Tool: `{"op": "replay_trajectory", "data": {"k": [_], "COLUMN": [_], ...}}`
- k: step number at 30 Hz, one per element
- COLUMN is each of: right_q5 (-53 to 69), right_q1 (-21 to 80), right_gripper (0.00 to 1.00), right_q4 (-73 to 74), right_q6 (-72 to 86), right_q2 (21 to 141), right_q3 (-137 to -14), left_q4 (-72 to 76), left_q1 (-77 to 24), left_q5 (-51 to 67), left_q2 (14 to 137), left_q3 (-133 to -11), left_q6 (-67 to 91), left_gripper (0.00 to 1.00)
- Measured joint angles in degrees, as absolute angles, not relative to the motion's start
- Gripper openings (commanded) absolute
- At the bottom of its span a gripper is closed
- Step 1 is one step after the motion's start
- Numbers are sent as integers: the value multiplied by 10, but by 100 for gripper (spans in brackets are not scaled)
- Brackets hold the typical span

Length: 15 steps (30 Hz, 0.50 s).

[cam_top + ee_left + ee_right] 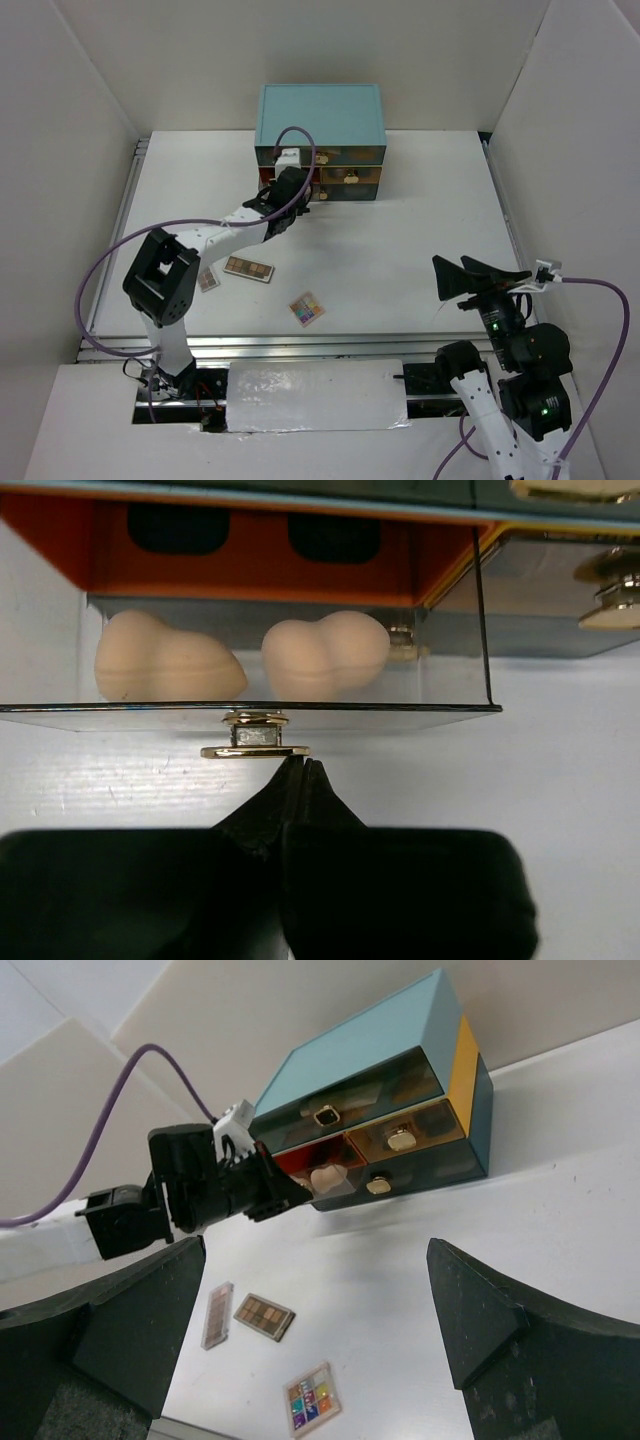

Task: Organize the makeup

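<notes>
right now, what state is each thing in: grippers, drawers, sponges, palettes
left gripper: shut, tips at the gold knob
right gripper: open, empty
orange-lined clear drawer: pulled out
two peach egg-shaped sponges: lying inside it
other drawers: shut
three eyeshadow palettes: flat on the white table

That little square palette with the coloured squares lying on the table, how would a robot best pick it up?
Probably from straight above, pinching two opposite side edges of the square multicolour palette. It lies flat and thin on the table, turned at an angle to the table's edges, so the grasp should be turned to match. Bare table surrounds it, leaving room on either side.
</notes>
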<state>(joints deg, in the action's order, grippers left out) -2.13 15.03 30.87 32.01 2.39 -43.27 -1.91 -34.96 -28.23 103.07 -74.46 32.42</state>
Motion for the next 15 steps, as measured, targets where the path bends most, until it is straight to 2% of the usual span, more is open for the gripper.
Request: {"op": "replay_trajectory", "data": {"k": [15], "right_q5": [-5], "right_q1": [150], "right_gripper": [100], "right_q4": [247], "right_q6": [329], "right_q2": [55], "right_q3": [-373], "left_q4": [18], "left_q1": [-314], "left_q5": [-262], "left_q2": [1165], "left_q3": [-877], "left_q6": [272], "left_gripper": [0]}}
